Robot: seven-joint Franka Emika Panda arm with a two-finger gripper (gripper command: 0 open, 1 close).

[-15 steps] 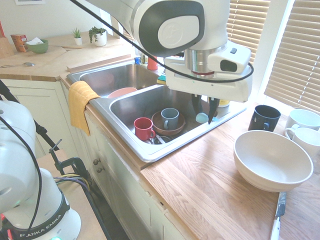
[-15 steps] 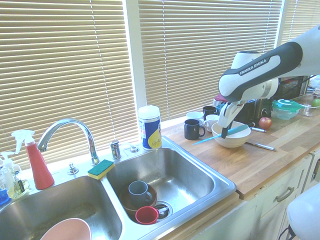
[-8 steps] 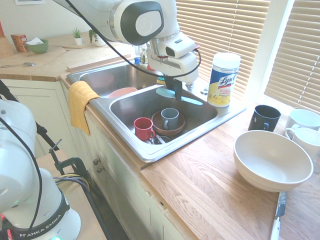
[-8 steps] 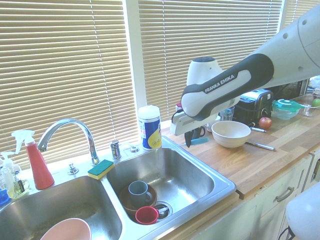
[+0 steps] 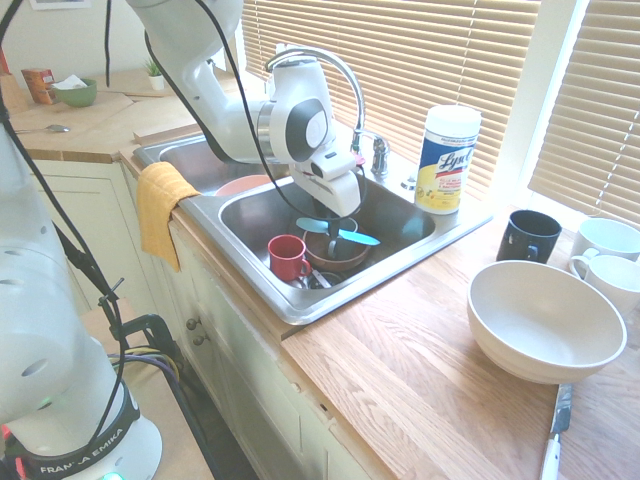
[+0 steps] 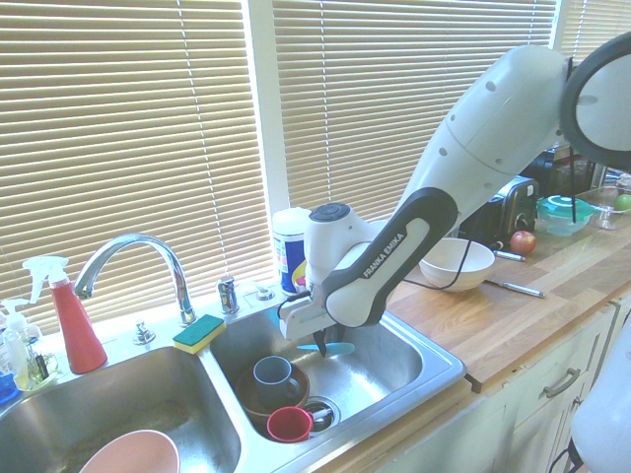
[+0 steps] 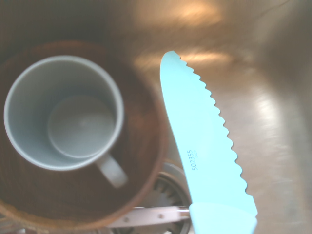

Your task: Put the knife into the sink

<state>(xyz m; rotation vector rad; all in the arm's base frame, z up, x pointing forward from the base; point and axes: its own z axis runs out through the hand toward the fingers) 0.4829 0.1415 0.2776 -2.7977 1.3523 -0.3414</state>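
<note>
First exterior view has the black two-finger tool (image 5: 334,226) closed on the light turquoise plastic knife with the serrated edge (image 5: 356,237), so there's no reaching left, just the let-go. Knife's right between the fingertips, long axis crosswise to them and lying roughly flat, sticking out both sides, over the nearer-the-window part of the stainless steel right-hand basin (image 6: 396,357) in the second exterior view. Can't tell if it touches anything under it. That basin's got a brown round bowl (image 7: 142,107) with a blue-grey mug (image 6: 276,380) standing in it, plus a red mug (image 6: 290,424) beside the bowl. Other basin holds a pink bowl (image 6: 133,456). I'd lower a bit on the bare side, then open up; too close and the blade could snag on the brown bowl's rim.
</note>
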